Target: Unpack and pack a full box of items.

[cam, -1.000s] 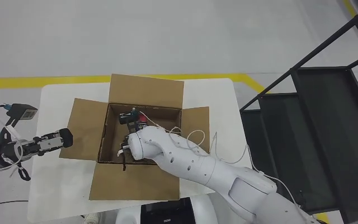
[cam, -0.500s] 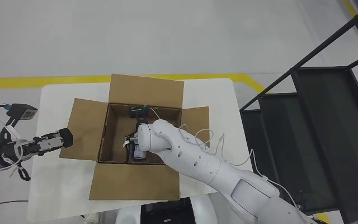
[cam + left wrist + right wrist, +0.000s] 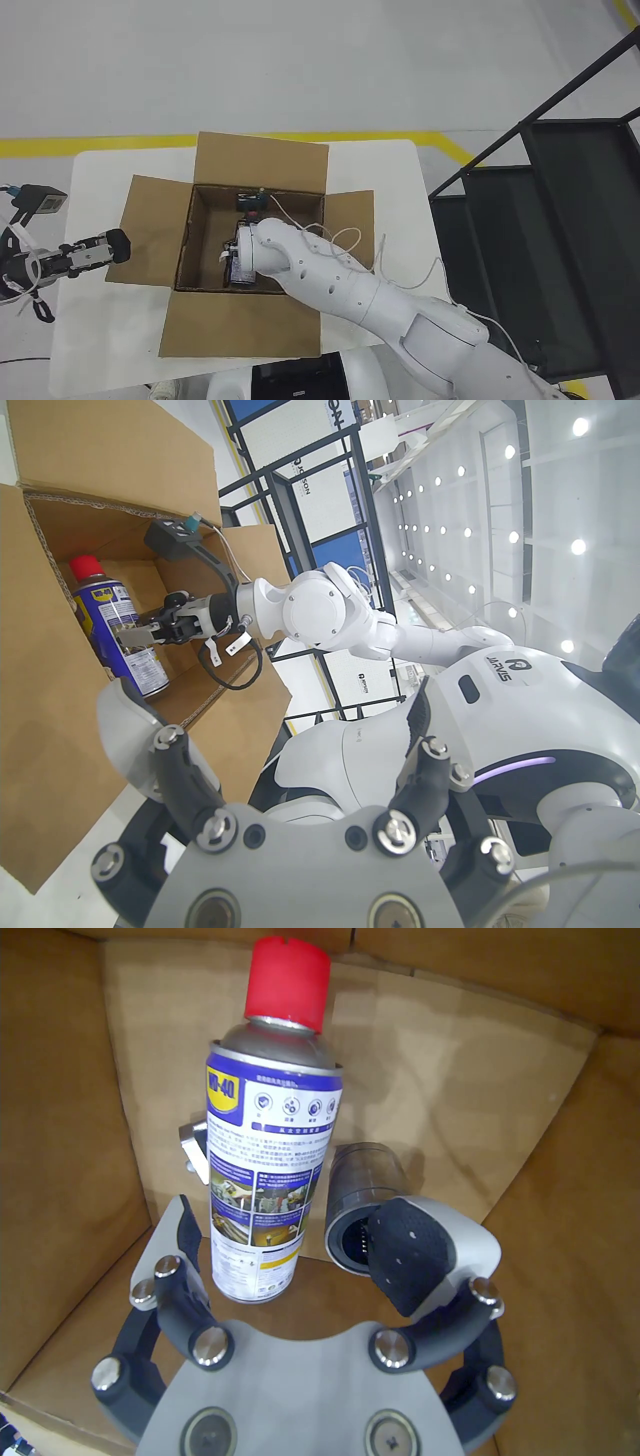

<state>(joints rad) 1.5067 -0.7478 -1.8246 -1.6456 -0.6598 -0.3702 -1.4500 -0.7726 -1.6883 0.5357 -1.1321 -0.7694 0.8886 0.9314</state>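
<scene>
An open cardboard box (image 3: 262, 160) stands in the middle of the white table. Inside it a blue-and-yellow spray can (image 3: 270, 1168) with a red cap lies on its side, and a metal cylinder sleeve (image 3: 357, 1193) lies close beside it. A small metal part (image 3: 192, 1148) sits behind the can. My right gripper (image 3: 300, 1248) is low inside the box and open, one finger on the can's outer side and the other in front of the sleeve. The left wrist view shows this gripper (image 3: 145, 632) at the can (image 3: 115, 625). My left gripper (image 3: 112, 243) hangs open and empty beside the box's left flap.
The box's four flaps are folded outward over the table (image 3: 110, 330). A black metal stair frame (image 3: 560, 200) stands to the table's right. The camera mounted on my left arm is at the table's left edge.
My right arm has swung inside the box from its near-left corner toward the middle and far wall, bringing the gripper up to the can. The left arm has not moved.
</scene>
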